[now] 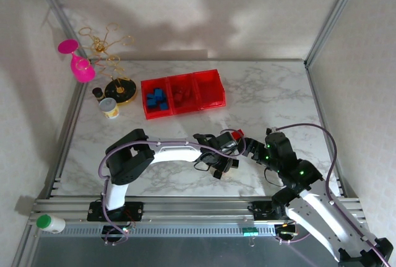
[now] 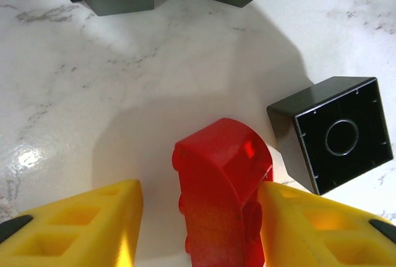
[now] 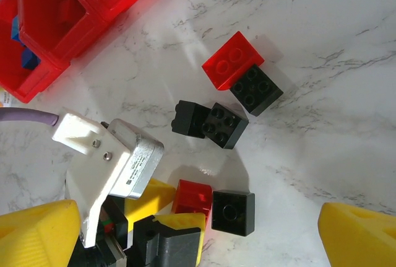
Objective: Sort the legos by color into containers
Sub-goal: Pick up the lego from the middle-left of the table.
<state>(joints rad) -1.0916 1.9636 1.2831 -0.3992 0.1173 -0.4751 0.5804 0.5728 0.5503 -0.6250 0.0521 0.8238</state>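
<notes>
Right now your left gripper (image 2: 199, 208) is straddling a red brick (image 2: 219, 174) that is lying on the marble table (image 2: 154, 81). It is well apart from the containers (image 1: 209, 90), on their near side. One yellow finger (image 2: 309, 223) is touching the brick. The other finger (image 2: 93, 217) is standing just off it, so the jaws are partly spread and are not pinching anything yet. Your right gripper (image 3: 201, 223) is hanging spread wide, holding nothing.

You are dealing with a small, hard, glossy piece. I am judging it light and stiff, unlikely to deform, but slick enough to squirt out of a skewed grip. Aim to be pressing on its two flat side walls, low and centred, rather than on the studs or a corner.

A black brick (image 2: 334, 134) is sitting just beside it, on the side away from the containers, so watch that the touching finger is not nudging it.

In the containers, blue bricks (image 1: 156, 98) are filling the left bin and red bricks (image 1: 181, 95) the middle bin, so that middle one is probably this brick's home.
</notes>
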